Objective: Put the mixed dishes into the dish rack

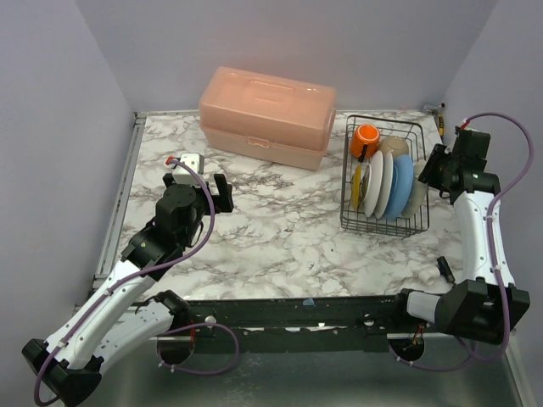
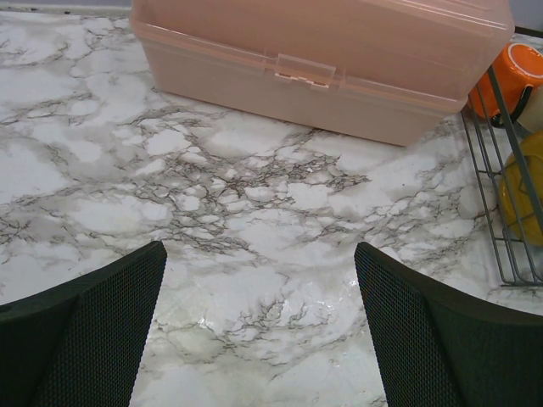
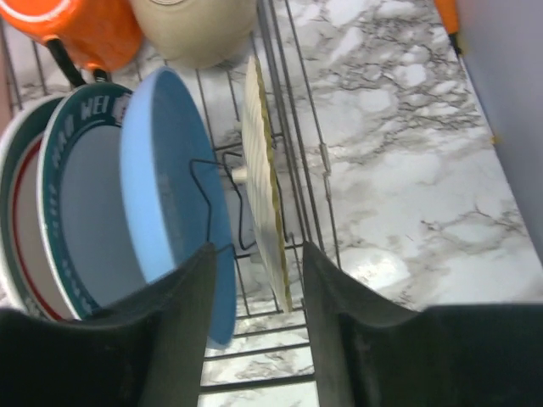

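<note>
Right wrist view, foreground: the right gripper [image 3: 259,254], its two dark fingers parted, with the lower rim of a pale plate [image 3: 263,170] in the gap between them. I saw no pad pressing on it, so I read the jaws as open and holding nothing. The pale plate stood on edge in the dish rack [image 3: 288,127], straight ahead of the gripper. Its faces were turned sideways and its long axis ran away from the camera, in line with the fingers. I judged that any withdrawal would have to follow that plane, since a sideways drift could tip the plate.

Contents of the rack, from the pale plate inward: a blue plate [image 3: 170,178], a white plate [image 3: 85,203] with a dark lettered band, and a red-rimmed plate [image 3: 19,220], all upright and close together. Beyond them were an orange mug [image 3: 81,30] and a cream bowl [image 3: 195,30]. In the left wrist view a yellow dish [image 2: 522,186] showed through the wires; I could not tell whether it was the red-rimmed plate.

Overhead view: the right arm was at the rack. The left gripper [image 1: 222,193] hung well apart from it over the marble table [image 1: 280,237], jaws wide and empty, facing the lidded pink box [image 1: 267,114]. Every dish I could see was in the rack, so I judged loading nearly or fully done.
</note>
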Robot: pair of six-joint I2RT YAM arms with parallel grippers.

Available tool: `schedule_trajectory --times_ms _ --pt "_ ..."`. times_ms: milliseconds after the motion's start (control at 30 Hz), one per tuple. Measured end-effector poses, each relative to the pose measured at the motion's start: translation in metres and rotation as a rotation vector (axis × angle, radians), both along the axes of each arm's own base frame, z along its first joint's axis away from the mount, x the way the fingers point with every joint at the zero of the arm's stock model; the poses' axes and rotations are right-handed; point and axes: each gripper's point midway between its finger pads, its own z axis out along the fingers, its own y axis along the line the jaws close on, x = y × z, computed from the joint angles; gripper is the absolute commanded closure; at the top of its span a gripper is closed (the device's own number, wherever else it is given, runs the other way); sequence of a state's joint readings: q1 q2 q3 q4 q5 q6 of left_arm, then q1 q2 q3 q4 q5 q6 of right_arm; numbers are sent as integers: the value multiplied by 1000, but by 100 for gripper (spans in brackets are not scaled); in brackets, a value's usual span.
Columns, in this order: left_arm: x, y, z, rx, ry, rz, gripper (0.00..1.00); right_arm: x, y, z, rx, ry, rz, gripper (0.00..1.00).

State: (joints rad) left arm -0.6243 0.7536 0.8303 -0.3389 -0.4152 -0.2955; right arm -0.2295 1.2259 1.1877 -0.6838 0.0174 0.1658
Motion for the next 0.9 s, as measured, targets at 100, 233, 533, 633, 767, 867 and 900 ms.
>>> schedule_trajectory --times_ms 100,233,533,633,767,867,900 --pt "0 0 0 0 0 0 8 -3 -5 0 -23 14 -15 46" --pt "0 0 0 0 0 0 8 -4 -5 1 -26 19 -18 45" --pt "-1 1 2 -4 -6 0 8 -18 -1 10 -25 -13 -23 31" --pt "-1 1 2 -3 -7 1 8 -28 1 25 -29 -53 -26 1" --pt "-2 3 5 -4 -18 4 8 -34 12 49 -6 -106 5 1" --pt "-4 4 12 -17 -34 4 8 -36 26 76 30 -168 60 1" --pt "-4 4 16 -23 -41 3 8 -36 32 88 43 -200 83 1"
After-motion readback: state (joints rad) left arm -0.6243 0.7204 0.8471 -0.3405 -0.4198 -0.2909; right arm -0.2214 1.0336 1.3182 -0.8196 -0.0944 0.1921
